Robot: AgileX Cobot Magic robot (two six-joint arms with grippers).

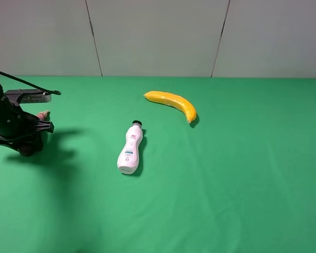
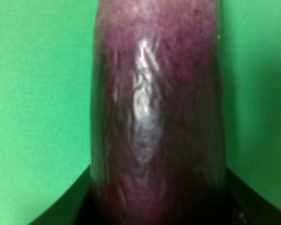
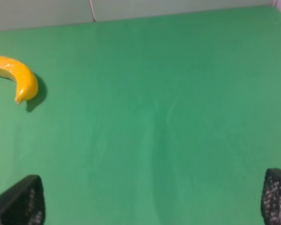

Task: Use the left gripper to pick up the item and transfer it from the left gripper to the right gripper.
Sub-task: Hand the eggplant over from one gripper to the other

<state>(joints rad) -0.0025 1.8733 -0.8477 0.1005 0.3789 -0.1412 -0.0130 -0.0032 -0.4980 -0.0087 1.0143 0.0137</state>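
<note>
We get bright, even light from overhead. In the exterior high view the bottle (image 1: 130, 150) and banana (image 1: 171, 101) cast short soft shadows to their right, and a bigger one sits mid-left. The eggplant (image 2: 157, 112) close-up is blurred, probably too near to focus, with a glare streak at centre.

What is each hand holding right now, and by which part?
The left hand grips the eggplant around its purple body; the right hand is open, holding nothing.

The left gripper (image 1: 31, 129) is holding the item (image 1: 42, 114); a bottle (image 1: 130, 150) is lying well apart from it, a banana (image 1: 171, 101) farther off.
</note>
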